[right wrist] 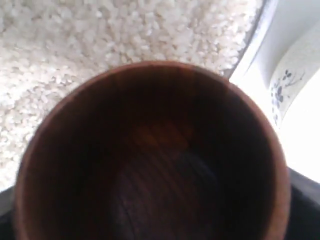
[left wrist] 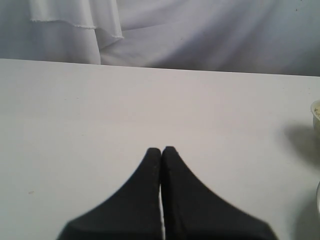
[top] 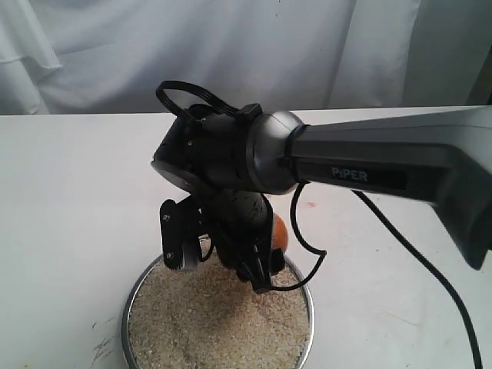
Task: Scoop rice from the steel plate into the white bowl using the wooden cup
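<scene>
My right gripper (top: 265, 260) is shut on the wooden cup (top: 281, 231), holding it low over the far edge of the steel plate (top: 127, 307). The right wrist view looks straight into the cup (right wrist: 150, 160); its dark inside is empty. Rice (top: 219, 323) fills the plate, and more of the rice (right wrist: 75, 45) lies just beyond the cup's rim. The white bowl (right wrist: 295, 80), with a dark flower mark, stands just outside the plate's rim (right wrist: 255, 42). My left gripper (left wrist: 161, 150) is shut with nothing in it, over bare table. It is out of the exterior view.
The right arm (top: 369, 165) reaches in from the right across the white table (top: 69, 192), trailing a black cable (top: 415, 257). A white curtain (top: 231, 46) hangs behind. The bowl's edge (left wrist: 316, 114) shows in the left wrist view.
</scene>
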`<state>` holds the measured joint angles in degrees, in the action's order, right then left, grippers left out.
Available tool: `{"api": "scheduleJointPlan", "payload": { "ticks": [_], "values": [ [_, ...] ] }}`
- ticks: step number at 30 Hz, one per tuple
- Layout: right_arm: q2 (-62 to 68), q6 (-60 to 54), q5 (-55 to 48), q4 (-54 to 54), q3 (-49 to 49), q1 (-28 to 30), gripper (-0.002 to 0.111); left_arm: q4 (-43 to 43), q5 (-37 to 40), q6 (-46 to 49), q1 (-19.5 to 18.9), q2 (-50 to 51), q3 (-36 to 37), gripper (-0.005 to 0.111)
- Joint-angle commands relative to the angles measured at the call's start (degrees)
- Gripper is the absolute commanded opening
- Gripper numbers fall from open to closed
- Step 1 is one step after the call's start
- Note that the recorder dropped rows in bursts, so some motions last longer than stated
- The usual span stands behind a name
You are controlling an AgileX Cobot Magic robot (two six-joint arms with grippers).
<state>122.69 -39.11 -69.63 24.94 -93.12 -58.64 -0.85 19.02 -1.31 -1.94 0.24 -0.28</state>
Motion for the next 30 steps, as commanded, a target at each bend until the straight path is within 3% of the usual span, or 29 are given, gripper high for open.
{"api": "scheduleJointPlan", "payload": {
  "ticks": [1,5,11,30],
  "values": [
    [-2.5,3.3,-0.3,4.1,-0.5,-0.2,0.000,0.0,-0.8,0.0,-0.1,-0.2,0.3,0.000],
    [-2.7,3.3,-0.3,-0.3,-0.5,0.0,0.000,0.0,-0.8,0.0,-0.1,-0.2,0.3,0.000],
    [-2.7,-8.7,-0.3,-22.9,-0.5,1.0,0.000,0.0,-0.8,0.0,-0.1,-0.2,0.3,0.000],
    [2.8,-1.1,-0.3,-21.0,-0.5,3.9,0.000,0.0,-0.8,0.0,-0.1,-0.2,0.3,0.000]
  ]
}}
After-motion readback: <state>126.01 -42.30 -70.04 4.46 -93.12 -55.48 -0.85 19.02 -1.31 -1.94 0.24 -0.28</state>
